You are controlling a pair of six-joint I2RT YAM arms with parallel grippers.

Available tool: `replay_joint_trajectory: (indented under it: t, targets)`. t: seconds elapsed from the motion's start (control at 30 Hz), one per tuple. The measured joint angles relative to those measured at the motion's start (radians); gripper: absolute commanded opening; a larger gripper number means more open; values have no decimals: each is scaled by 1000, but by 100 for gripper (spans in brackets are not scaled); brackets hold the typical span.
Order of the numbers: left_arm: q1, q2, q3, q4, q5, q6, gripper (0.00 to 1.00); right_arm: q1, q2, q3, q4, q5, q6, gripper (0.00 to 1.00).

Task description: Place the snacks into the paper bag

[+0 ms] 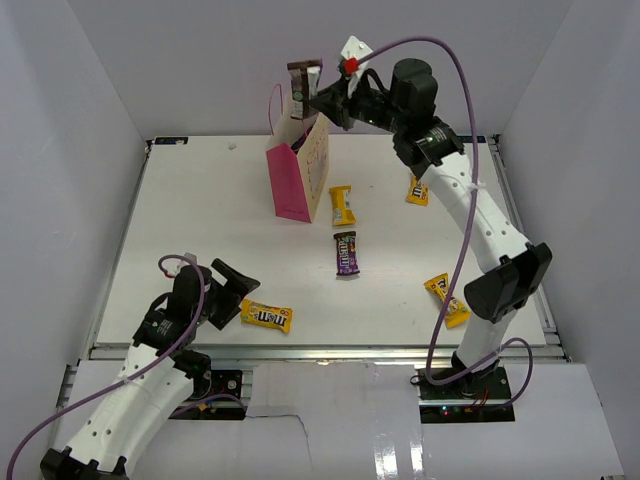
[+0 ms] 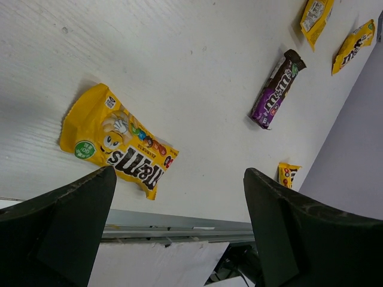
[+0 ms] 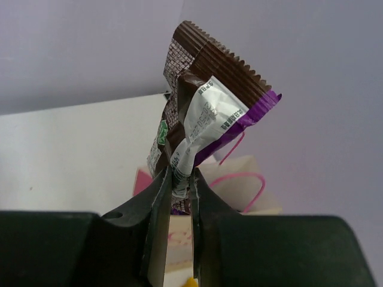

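Observation:
My right gripper (image 1: 320, 100) is shut on a brown-white wrapped bar (image 1: 303, 88) and holds it upright above the mouth of the pink paper bag (image 1: 291, 187). In the right wrist view the fingers pinch the bar (image 3: 203, 113) at its lower end, with the bag (image 3: 263, 203) and its pink cord handles just beyond. My left gripper (image 1: 232, 295) is open and empty beside a yellow pack (image 1: 266, 316), which also shows in the left wrist view (image 2: 116, 149). A dark purple bar pack (image 1: 346, 252) lies mid-table. The larger dark-blue bag is out of view.
Three more yellow packs lie on the table: one by the bag (image 1: 342, 205), one at the back right (image 1: 417, 190), one near the right arm (image 1: 446, 298). White walls enclose the table (image 1: 200, 220) on three sides.

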Motion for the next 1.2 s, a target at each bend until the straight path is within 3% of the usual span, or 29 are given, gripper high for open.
replay_joint_trajectory:
  t: [0.1,0.23,0.73,0.9,1.07,1.2]
  targets:
    - [0,0,0,8,16,2,98,64,106,126,58,86,7,8]
    - [0,-4,0,6,30,1,98,106,199,164,119,188,6,8]
    - [0,-28,-8,-1,42,-18,98,154,267,3,231,438,-73,10]
    - [0,-3,-8,-2,46,-47,98,163,267,-56,239,472,-85,24]
    - [0,18,-21,-5,50,-103,98,166,266,-68,245,483,-84,50]
    - [0,47,-22,-20,50,-142,97,169,248,-89,251,475,-80,56]
